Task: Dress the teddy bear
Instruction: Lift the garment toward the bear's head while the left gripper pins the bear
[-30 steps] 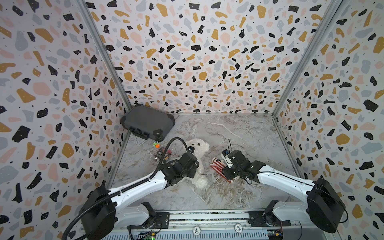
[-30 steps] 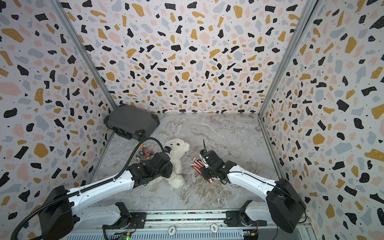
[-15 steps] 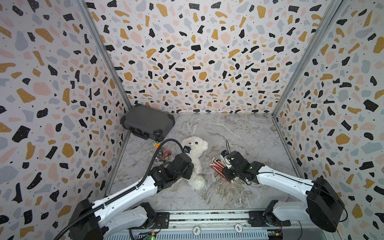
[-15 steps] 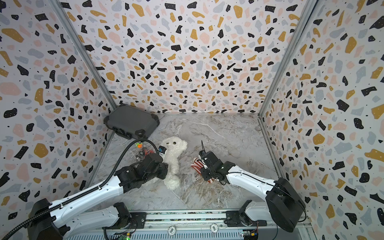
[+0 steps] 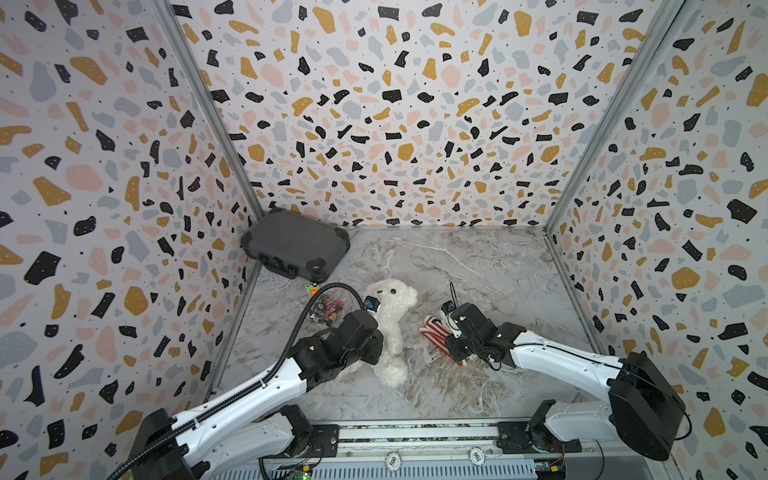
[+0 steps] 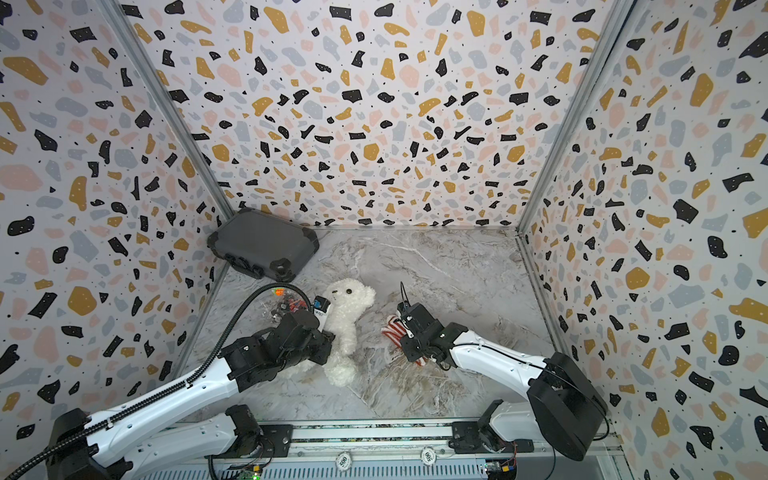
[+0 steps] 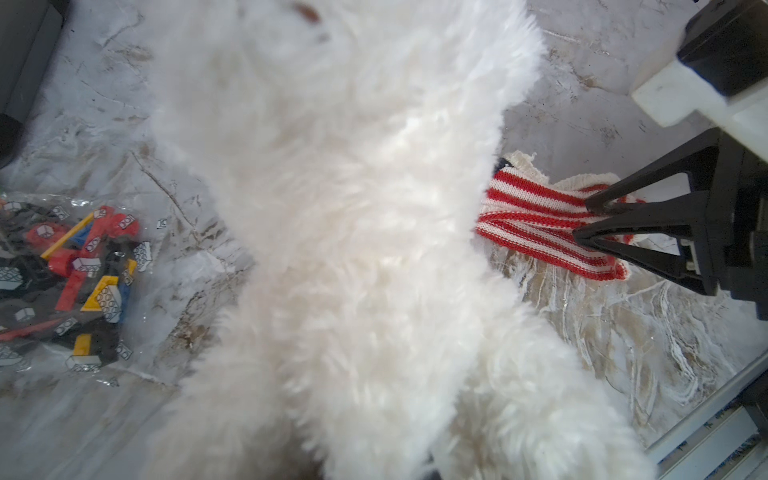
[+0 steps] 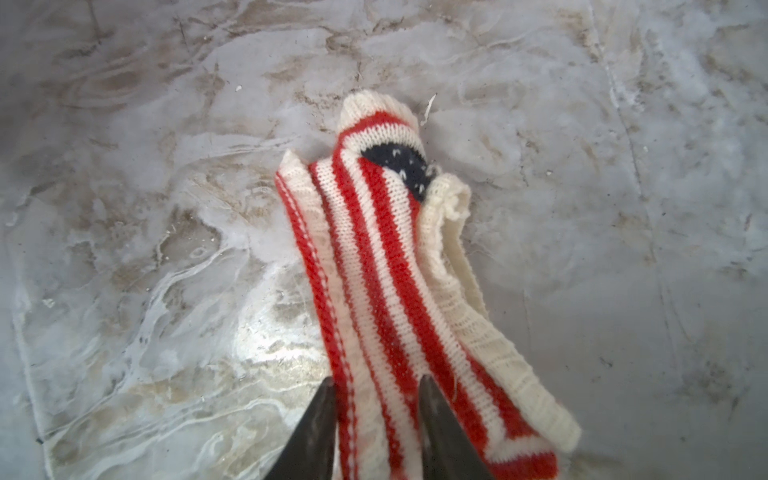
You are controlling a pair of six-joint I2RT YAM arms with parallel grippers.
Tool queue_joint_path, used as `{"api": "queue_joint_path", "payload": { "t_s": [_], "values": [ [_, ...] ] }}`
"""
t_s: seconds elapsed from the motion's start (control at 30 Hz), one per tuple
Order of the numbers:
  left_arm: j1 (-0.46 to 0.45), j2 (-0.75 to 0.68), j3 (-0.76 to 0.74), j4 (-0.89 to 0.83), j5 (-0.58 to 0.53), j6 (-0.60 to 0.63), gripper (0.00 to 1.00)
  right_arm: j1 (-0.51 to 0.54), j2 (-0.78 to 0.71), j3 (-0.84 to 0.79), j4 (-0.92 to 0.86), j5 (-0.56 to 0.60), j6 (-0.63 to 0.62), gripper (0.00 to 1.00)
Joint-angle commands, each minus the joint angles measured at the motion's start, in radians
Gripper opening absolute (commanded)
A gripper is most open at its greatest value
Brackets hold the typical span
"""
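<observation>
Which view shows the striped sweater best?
Right wrist view: the striped sweater lies large, knit and folds sharp, the right gripper straddling its end. Left wrist view shows it partly behind the teddy bear; both top views show a small strip.

Left arm [image 5: 249, 395], right arm [image 5: 557, 357]: white link shells with small dark screw holes, black joint housings. Ribbed black conduit [image 5: 296, 332] loops over the left arm. Right shoulder block [image 5: 640, 399] bulky, black. Jaws black, triangular open frames.
</observation>
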Motion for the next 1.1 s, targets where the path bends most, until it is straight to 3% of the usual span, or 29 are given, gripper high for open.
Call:
{"api": "queue_joint_path", "payload": {
  "t_s": [0.0, 0.07, 0.53, 0.77, 1.07],
  "values": [
    [0.006, -0.024, -0.012, 0.051, 0.018, -0.013, 0.0, 0.006, 0.007, 0.037, -0.005, 0.026, -0.011, 0.47],
    [0.006, -0.024, -0.016, 0.057, 0.019, -0.014, 0.0, 0.008, 0.006, 0.036, -0.002, 0.032, -0.011, 0.49],
    [0.005, -0.042, -0.02, 0.073, -0.01, -0.036, 0.0, 0.014, 0.015, 0.033, 0.013, 0.068, -0.016, 0.24],
    [0.001, -0.029, -0.03, 0.083, 0.037, -0.014, 0.0, -0.013, -0.012, 0.038, 0.059, 0.058, -0.056, 0.11],
    [-0.104, -0.025, -0.102, 0.199, 0.079, -0.016, 0.0, -0.103, -0.061, 0.002, 0.19, -0.042, -0.172, 0.02]
  ]
}}
